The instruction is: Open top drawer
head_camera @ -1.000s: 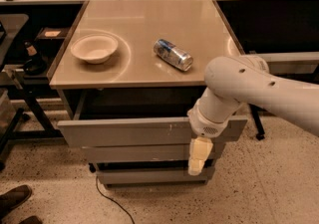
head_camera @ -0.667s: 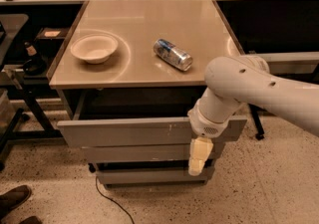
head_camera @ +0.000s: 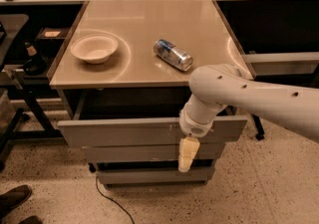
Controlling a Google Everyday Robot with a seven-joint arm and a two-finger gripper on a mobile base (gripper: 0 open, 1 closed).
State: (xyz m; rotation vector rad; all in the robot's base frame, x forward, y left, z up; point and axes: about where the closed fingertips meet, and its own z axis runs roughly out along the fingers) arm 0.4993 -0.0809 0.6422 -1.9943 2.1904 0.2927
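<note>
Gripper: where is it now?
Camera view, right of centre: the gripper hangs pointing down just below the pulled-out top drawer, in front of the middle drawer.

Cabinet top (head_camera: 149, 24): bowl (head_camera: 94, 49) on the left side, can (head_camera: 173, 54) lying on its side right of it, near centre, well apart from the bowl. Top drawer (head_camera: 124, 132) is directly under the top, pulled out toward the camera, ahead of the fronts below. Middle drawer front (head_camera: 134, 154) is under it, bottom drawer front (head_camera: 149, 174) lowest. Arm (head_camera: 249, 98) comes in from the right, across the top drawer's right part. Gripper (head_camera: 187, 156) hangs before the middle drawer front, right of centre, just below the top drawer's front. Cable (head_camera: 107, 198) on the floor in front, left of the gripper. Shoe (head_camera: 12, 199) bottom-left.
</note>
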